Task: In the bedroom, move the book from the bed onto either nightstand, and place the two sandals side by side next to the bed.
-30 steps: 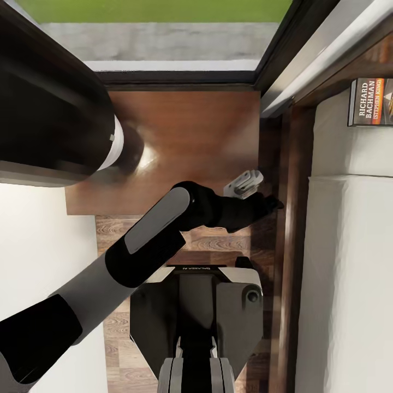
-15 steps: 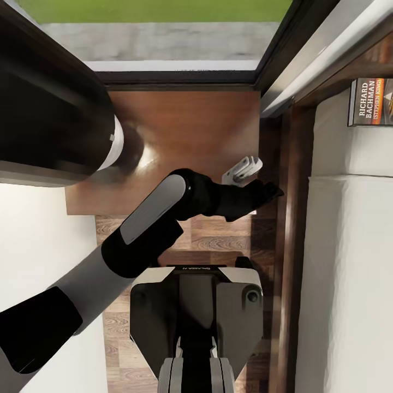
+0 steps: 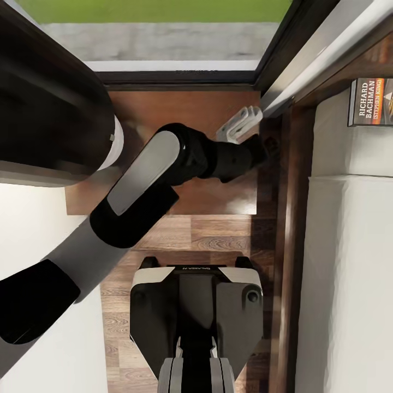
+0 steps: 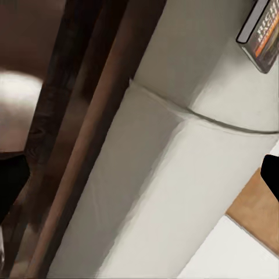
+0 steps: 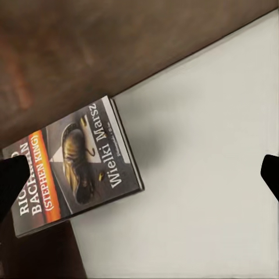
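While your left gripper point(image 3: 265, 146) hangs over the nightstand point(image 3: 164, 117) at centre frame, you cannot tell whether its jaws are apart. Your right gripper's fingertips point(image 5: 11, 180) stand wide apart over the book point(image 5: 75, 168). It lies on the bed point(image 3: 349, 262) at upper right, wood floor point(image 3: 213, 240) below.

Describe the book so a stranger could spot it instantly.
Find the large bed with the pale mattress. The book lies flat at its headboard end, near the wooden frame. It is the one dark thing there, with white "RICHARD BACHMAN" lettering and an orange band.
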Tool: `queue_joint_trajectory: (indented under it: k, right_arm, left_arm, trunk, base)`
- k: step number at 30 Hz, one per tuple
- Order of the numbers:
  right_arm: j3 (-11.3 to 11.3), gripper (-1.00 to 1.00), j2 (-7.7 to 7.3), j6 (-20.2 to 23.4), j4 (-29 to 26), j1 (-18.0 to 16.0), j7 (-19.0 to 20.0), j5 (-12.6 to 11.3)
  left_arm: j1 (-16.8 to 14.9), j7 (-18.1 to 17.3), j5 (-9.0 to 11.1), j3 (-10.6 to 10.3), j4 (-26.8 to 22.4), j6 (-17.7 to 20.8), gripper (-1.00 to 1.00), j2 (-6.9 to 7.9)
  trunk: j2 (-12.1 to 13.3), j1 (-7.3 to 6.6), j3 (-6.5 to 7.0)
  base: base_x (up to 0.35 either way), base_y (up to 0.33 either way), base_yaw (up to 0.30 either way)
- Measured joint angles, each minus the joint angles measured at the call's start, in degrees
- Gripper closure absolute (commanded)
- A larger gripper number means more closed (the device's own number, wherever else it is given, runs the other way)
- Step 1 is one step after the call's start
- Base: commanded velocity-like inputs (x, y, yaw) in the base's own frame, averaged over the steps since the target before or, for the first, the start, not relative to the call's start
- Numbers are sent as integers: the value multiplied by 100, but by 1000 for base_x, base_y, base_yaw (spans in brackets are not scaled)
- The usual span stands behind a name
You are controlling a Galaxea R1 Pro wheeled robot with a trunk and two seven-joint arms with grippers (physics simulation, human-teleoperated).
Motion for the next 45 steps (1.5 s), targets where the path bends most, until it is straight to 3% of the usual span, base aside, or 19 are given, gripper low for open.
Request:
queue_joint_trajectory:
  k: [2, 7, 9, 16, 21, 29, 36, 38, 41, 43, 44, 45]
  right_arm:
    - [-1, -100, -57, 1, 17, 103, 118, -5]
    - [-2, -100, -124, 11, 26, 171, 195, -7]
    - [-3, -100, -212, 17, 25, 213, 243, -4]
    - [-3, -100, -389, 26, 20, 252, 282, 0]
    - [-5, -100, -641, 32, 28, 275, 301, -5]
    - [-2, -100, -818, 55, 33, 286, 317, -9]
    - [-7, -100, -893, 181, 37, 291, 323, -23]
    - [-8, -100, -912, 234, 41, 293, 325, -25]
    - [-9, -100, -919, 255, 46, 294, 326, -25]
    - [-10, -100, -930, 280, 68, 297, 326, -24]
    - [-10, -100, -930, 281, 68, 296, 326, -25]
    - [-10, -100, -936, 290, 86, 297, 328, -24]
  left_arm:
    - [-197, -23, -231, 95, 53, 57, -100, 4]
    - [-332, -114, -385, 199, 161, 192, -100, 14]
    - [-396, -280, -482, 330, 253, 333, -100, 28]
    - [-381, -557, -604, 511, 337, 474, -100, 33]
    - [-305, -787, -690, 637, 384, 560, -100, 39]
    - [-164, -961, -734, 695, 405, 595, -100, 47]
    - [-61, -1461, -944, 725, 469, 626, -100, 46]
    - [-35, -1856, -1152, 735, 526, 649, -100, 49]
    - [-24, -2088, -1278, 739, 567, 662, -100, 52]
    - [-5, -2544, -1504, 742, 686, 681, -100, 52]
    - [-5, -2551, -1508, 743, 689, 682, -100, 52]
    - [2, -2776, -1602, 743, 766, 689, -100, 53]
  trunk:
    - [0, 0, 0]
    - [0, 0, 0]
    - [0, 0, 0]
    - [0, 0, 0]
    - [0, 0, 0]
    - [0, 0, 0]
    - [0, 0, 0]
    - [0, 0, 0]
    - [0, 0, 0]
    - [0, 0, 0]
    - [0, 0, 0]
    - [0, 0, 0]
  base:
    - [0, 0, 0]
    - [0, 0, 0]
    - [0, 0, 0]
    - [0, 0, 0]
    - [0, 0, 0]
    - [0, 0, -11]
    - [0, 0, -141]
    - [0, 0, -208]
    - [0, 0, -227]
    - [0, 0, -245]
    - [0, 0, -253]
    - [0, 0, -240]
